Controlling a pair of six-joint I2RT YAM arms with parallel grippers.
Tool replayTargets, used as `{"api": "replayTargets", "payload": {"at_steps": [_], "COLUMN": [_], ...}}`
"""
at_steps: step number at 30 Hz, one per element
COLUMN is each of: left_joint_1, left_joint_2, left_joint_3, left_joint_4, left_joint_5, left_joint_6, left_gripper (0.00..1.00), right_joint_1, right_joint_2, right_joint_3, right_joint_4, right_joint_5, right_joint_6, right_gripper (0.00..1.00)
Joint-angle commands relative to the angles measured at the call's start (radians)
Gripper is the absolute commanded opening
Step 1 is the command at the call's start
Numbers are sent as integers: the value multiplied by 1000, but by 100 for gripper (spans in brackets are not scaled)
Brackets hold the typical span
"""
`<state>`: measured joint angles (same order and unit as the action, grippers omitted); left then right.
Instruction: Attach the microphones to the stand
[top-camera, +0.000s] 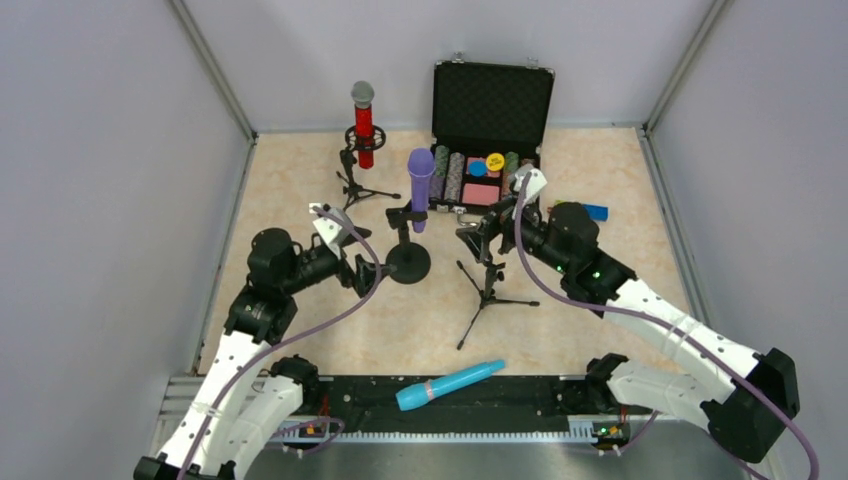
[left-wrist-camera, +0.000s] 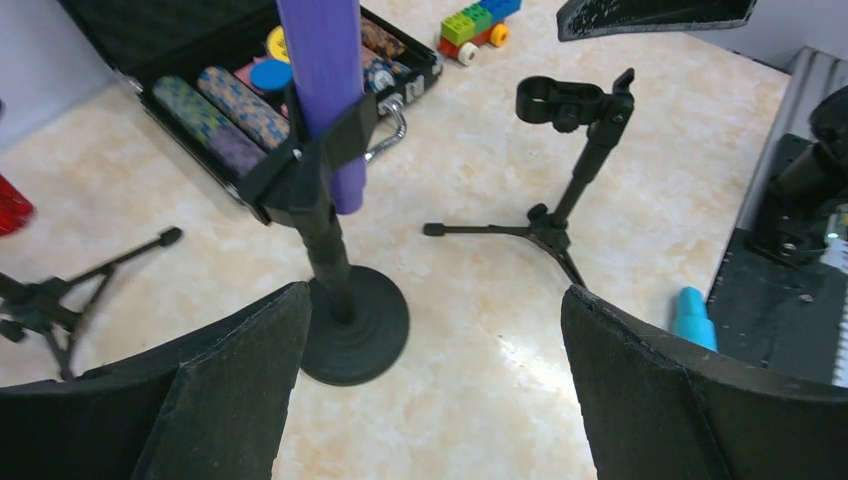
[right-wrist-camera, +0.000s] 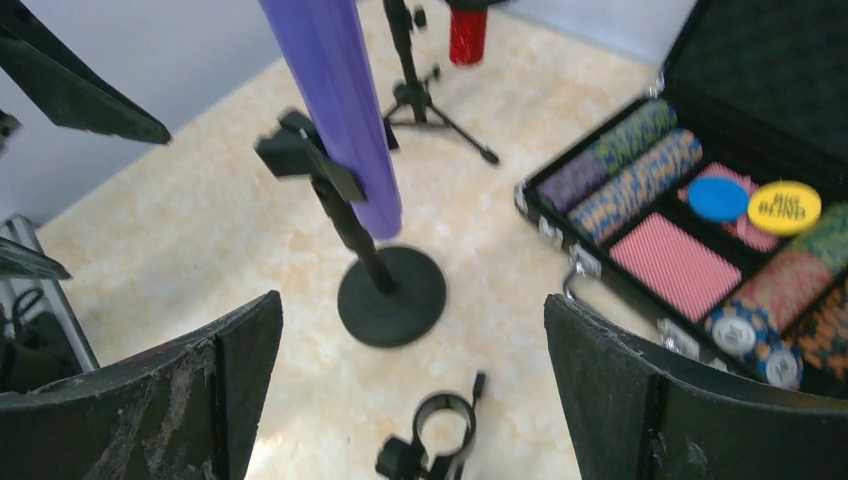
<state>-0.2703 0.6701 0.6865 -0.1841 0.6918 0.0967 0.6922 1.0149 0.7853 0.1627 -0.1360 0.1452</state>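
From above, the red microphone (top-camera: 363, 125) and the purple microphone (top-camera: 420, 188) sit upright in their stands. The turquoise microphone (top-camera: 450, 384) lies at the near edge, well apart from the empty tripod stand (top-camera: 488, 285), so mounting it is judged the remaining step. In the left wrist view the left gripper (left-wrist-camera: 435, 300) is spread, holding nothing, near the round-base stand (left-wrist-camera: 352, 325). In the right wrist view the right gripper (right-wrist-camera: 412, 302) is spread and empty above the vacant clip (right-wrist-camera: 440, 445). Next, one arm probably has to reach back and grasp the turquoise microphone.

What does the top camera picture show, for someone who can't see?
A purple microphone stands clipped in a round-base stand, and a red microphone sits in a tripod stand behind it. A turquoise microphone lies at the near edge, not on the empty tripod stand; an open poker chip case sits at the back.
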Motion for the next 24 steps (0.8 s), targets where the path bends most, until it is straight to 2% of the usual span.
{"api": "replayTargets", "payload": {"at_steps": [1, 7, 10, 15, 22, 24], "left_joint_1": [-1, -1, -1, -1, -3, -3], "left_joint_2": [2, 58, 99, 131, 114, 121], "left_joint_3": [-30, -57, -52, -34, -29, -16], "left_joint_4": [52, 211, 229, 191, 212, 208], "left_joint_5": [49, 73, 81, 82, 99, 100], "left_joint_6": [-150, -352, -402, -372, -264, -241], "left_gripper": [99, 99, 99, 99, 99, 99], "right_joint_1": [13, 13, 12, 14, 29, 43], "right_joint_2": [-26, 0, 29, 100, 168, 193], "right_joint_3": [61, 103, 124, 191, 259, 279], "right_joint_4": [-260, -396, -439, -538, -620, -639], "right_joint_5": [67, 91, 82, 80, 96, 93], "right_joint_6": [-1, 56, 71, 38, -15, -28], "right_gripper": [99, 99, 99, 99, 90, 83]}}
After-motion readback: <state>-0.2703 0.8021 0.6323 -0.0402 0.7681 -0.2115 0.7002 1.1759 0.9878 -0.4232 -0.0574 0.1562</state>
